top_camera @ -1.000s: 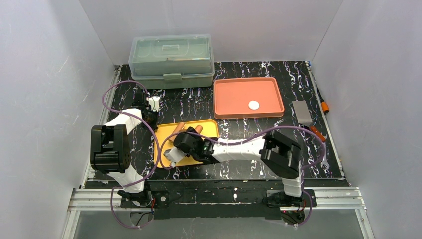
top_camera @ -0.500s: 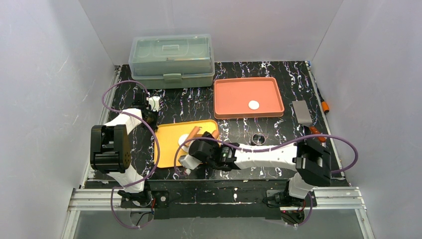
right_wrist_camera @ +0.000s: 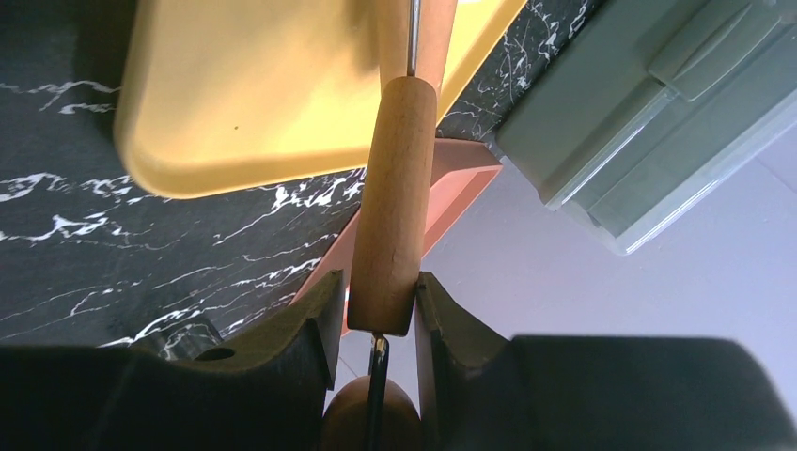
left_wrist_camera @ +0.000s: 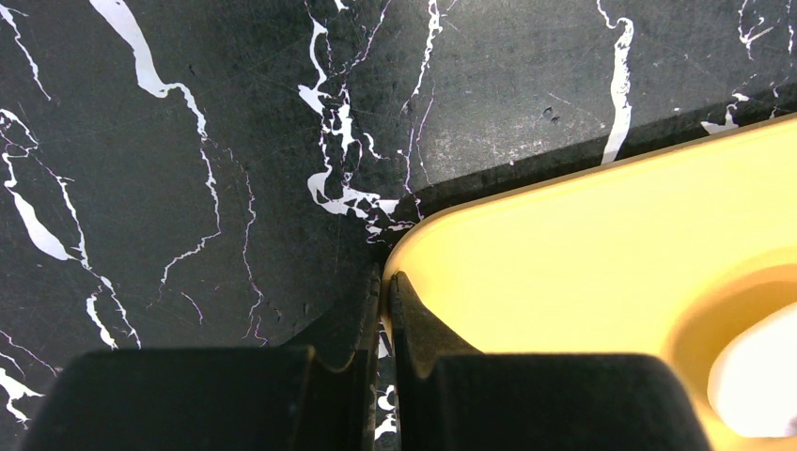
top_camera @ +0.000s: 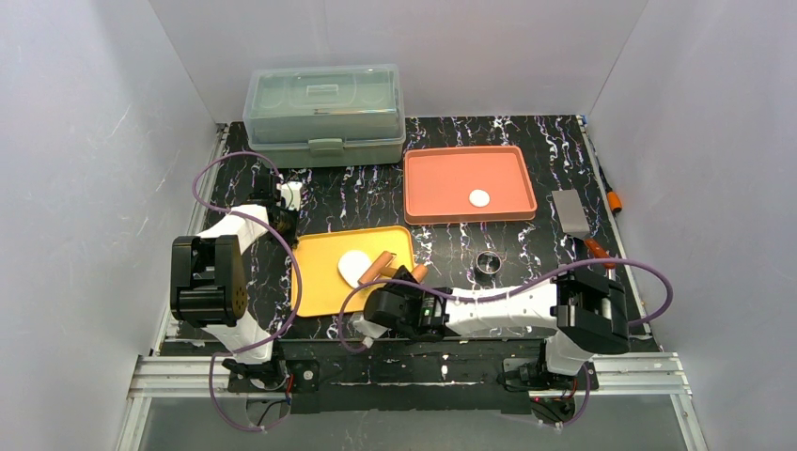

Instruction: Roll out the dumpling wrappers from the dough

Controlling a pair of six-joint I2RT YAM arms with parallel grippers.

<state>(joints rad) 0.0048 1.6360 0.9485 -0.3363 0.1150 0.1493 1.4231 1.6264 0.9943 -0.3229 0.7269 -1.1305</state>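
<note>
A flat white dough (top_camera: 354, 266) lies in the yellow tray (top_camera: 320, 282); its edge also shows in the left wrist view (left_wrist_camera: 763, 376). My right gripper (top_camera: 410, 284) is shut on the wooden rolling pin (top_camera: 383, 267) by its handle (right_wrist_camera: 395, 216), and the pin slants over the tray's right part beside the dough. My left gripper (top_camera: 288, 232) is shut on the yellow tray's far left corner rim (left_wrist_camera: 414, 246). One small round dumpling wrapper (top_camera: 479, 197) lies in the orange tray (top_camera: 442, 178). A small metal ring (top_camera: 487, 262) sits on the table right of the yellow tray.
A clear lidded box (top_camera: 324, 113) stands at the back left. A grey flat tool (top_camera: 570, 211) and orange-handled tools (top_camera: 601, 252) lie along the right edge. The right arm stretches low along the table's near edge.
My right gripper has drawn the rolling pin right and toward the near edge, off the dough. The dough and the metal ring now show. The left gripper has not moved.
</note>
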